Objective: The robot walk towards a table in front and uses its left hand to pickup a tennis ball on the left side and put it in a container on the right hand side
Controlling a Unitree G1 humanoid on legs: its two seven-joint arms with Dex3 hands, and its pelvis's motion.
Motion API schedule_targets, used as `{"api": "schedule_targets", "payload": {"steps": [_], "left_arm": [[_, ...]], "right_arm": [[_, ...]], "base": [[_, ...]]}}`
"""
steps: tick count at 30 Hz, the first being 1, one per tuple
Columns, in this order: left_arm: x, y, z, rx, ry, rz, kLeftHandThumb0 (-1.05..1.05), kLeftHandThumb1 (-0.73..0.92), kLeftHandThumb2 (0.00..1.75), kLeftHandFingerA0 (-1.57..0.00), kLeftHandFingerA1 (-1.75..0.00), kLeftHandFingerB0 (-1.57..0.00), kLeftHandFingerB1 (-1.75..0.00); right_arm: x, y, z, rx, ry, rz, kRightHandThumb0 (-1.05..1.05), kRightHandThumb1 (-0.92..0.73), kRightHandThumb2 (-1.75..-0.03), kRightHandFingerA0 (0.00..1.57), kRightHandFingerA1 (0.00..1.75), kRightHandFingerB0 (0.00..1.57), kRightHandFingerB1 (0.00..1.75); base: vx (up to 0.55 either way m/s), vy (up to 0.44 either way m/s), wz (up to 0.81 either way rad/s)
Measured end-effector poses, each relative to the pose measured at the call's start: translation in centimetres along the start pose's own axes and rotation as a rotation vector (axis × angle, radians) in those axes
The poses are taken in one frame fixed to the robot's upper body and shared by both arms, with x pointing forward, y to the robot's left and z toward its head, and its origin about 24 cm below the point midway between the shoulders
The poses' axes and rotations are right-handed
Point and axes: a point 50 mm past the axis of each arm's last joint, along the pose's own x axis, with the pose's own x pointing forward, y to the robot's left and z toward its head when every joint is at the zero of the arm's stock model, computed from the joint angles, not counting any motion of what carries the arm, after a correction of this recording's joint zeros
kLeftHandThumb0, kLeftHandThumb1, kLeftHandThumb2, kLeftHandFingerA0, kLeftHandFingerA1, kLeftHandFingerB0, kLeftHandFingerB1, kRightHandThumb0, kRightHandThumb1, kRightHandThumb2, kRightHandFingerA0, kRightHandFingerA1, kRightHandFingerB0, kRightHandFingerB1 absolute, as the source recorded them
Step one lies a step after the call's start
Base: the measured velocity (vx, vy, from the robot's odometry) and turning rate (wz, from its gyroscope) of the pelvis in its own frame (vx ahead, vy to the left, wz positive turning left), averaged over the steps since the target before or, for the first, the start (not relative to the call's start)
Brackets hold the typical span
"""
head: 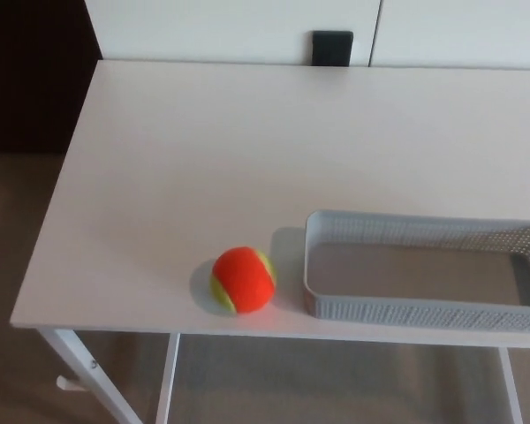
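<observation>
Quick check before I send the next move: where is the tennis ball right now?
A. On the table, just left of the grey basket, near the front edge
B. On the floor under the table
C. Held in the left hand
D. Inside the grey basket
A: the orange and yellow-green tennis ball rests on the white table near its front edge, beside the left end of the grey mesh basket, which holds nothing; neither hand is in view.
</observation>
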Motion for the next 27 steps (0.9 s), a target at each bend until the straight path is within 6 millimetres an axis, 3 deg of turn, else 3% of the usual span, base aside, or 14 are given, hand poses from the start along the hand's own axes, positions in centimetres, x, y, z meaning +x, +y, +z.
{"api": "schedule_targets", "payload": {"steps": [9,10,12,13,14,15,17,18,22,24,27], "left_arm": [[0.1,0.0,0.2,-0.004,-0.007,0.004,-0.08,0.38,0.86,-0.26,-0.6,-0.14,-0.51],[0.1,0.1,0.3,-0.011,-0.013,0.01,-0.08,0.4,0.87,-0.11,-0.56,-0.05,-0.48],[0.1,0.5,1.0,-0.041,-0.052,0.035,-0.09,0.41,0.88,-0.09,-0.54,-0.02,-0.46],[0.1,0.8,1.4,-0.058,-0.075,0.051,-0.11,0.59,0.59,-0.09,-0.49,-0.1,-0.26],[0.0,1.5,2.0,-0.079,-0.104,0.078,-0.11,0.59,0.59,-0.09,-0.49,-0.1,-0.26],[-0.2,2.2,2.5,-0.095,-0.122,0.105,-0.1,0.4,0.87,-0.08,-0.54,0.0,-0.45],[-0.7,4.4,3.9,-0.108,-0.167,0.174,-0.08,0.4,0.86,-0.13,-0.57,-0.05,-0.47],[-1.0,5.4,4.6,-0.104,-0.185,0.204,-0.12,0.59,0.57,-0.11,-0.42,-0.14,-0.29],[-3.0,9.7,8.7,-0.056,-0.319,0.337,-0.16,0.53,0.56,-0.19,-0.43,-0.21,-0.28],[-3.9,10.4,11.3,-0.025,-0.424,0.355,-0.17,0.51,0.55,-0.18,-0.41,-0.24,-0.29],[-4.5,10.1,13.6,0.006,-0.521,0.342,-0.13,0.5,0.55,-0.2,-0.42,-0.26,-0.3]], "right_arm": [[0.0,0.0,-0.1,0.005,0.007,-0.002,-0.43,-0.56,-0.56,0.5,0.47,0.3,0.34],[0.0,0.0,-0.1,0.005,0.006,-0.002,-0.43,-0.57,-0.56,0.49,0.47,0.29,0.34],[0.1,0.0,0.0,0.004,0.004,-0.003,-0.44,-0.56,-0.56,0.5,0.47,0.29,0.34],[0.1,0.0,0.0,0.004,0.005,-0.003,-0.41,-0.57,-0.56,0.49,0.47,0.29,0.34],[0.1,0.0,0.0,0.005,0.005,-0.004,-0.41,-0.57,-0.56,0.49,0.47,0.29,0.34],[0.1,0.0,0.0,0.006,0.004,-0.004,-0.4,-0.57,-0.56,0.48,0.47,0.29,0.34],[0.1,-0.1,0.0,0.005,0.004,-0.008,-0.39,-0.56,-0.57,0.46,0.46,0.28,0.34],[0.1,-0.2,0.0,0.005,0.006,-0.009,-0.41,-0.56,-0.56,0.46,0.47,0.28,0.34],[0.0,-0.4,0.0,0.003,0.011,-0.012,-0.4,-0.55,-0.56,0.47,0.47,0.28,0.35],[0.1,-0.3,0.1,0.003,0.008,-0.01,-0.39,-0.56,-0.57,0.5,0.47,0.29,0.34],[0.3,-0.1,0.4,0.002,-0.002,-0.005,-0.38,-0.57,-0.56,0.49,0.47,0.29,0.34]], "base": [[0.0,0.0,0.0],[0.0,0.0,0.0],[0.0,0.0,0.0],[0.0,0.0,0.0],[0.0,0.0,0.0],[0.0,0.0,0.0],[0.0,0.0,0.0],[0.0,0.0,0.0],[0.0,0.0,0.0],[0.0,0.0,0.0],[0.0,0.0,0.0]]}}
